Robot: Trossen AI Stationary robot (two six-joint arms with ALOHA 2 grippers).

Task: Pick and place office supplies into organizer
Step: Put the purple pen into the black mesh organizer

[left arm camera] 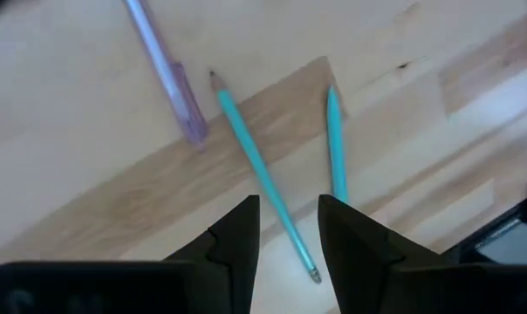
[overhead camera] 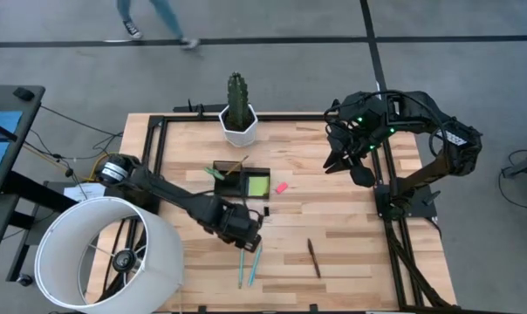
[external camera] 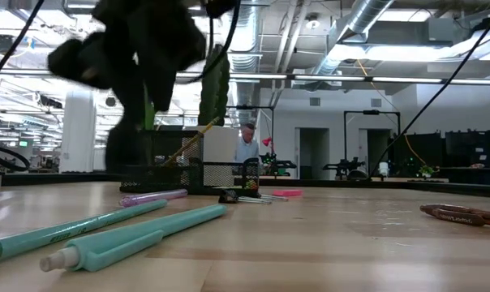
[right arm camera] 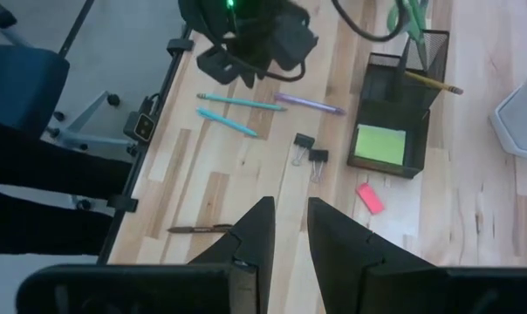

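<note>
- High view: the left gripper (overhead camera: 244, 228) is being held low over the table, just past the organizer (overhead camera: 242, 182), with a teal pencil and a teal pen lying just beyond its fingers. The lime sticky-note pad (overhead camera: 257, 185) is already sitting in the organizer; the pink eraser (overhead camera: 280, 187) is lying just beside the tray. The right gripper (overhead camera: 340, 162) is being kept raised, well apart, near the table's far edge.
- Low view: the teal pencil and pen are being shown flat on the wood, untouched; a dark pen (external camera: 460, 214) is lying well off to one side.
- Left wrist view: the fingers (left arm camera: 233, 244) are being held part-open and empty, straddling the teal pencil (left arm camera: 262, 174); a purple pen (left arm camera: 169, 74) is lying farther ahead.
- Right wrist view: the right fingers (right arm camera: 250, 235) are being held narrow, gripping nothing; binder clips (right arm camera: 309, 155) are lying ahead, beside the organizer.
- Step judged: the teal pencil is being lined up for pickup. Next, a lowering and closing across the barrel is called for.
</note>
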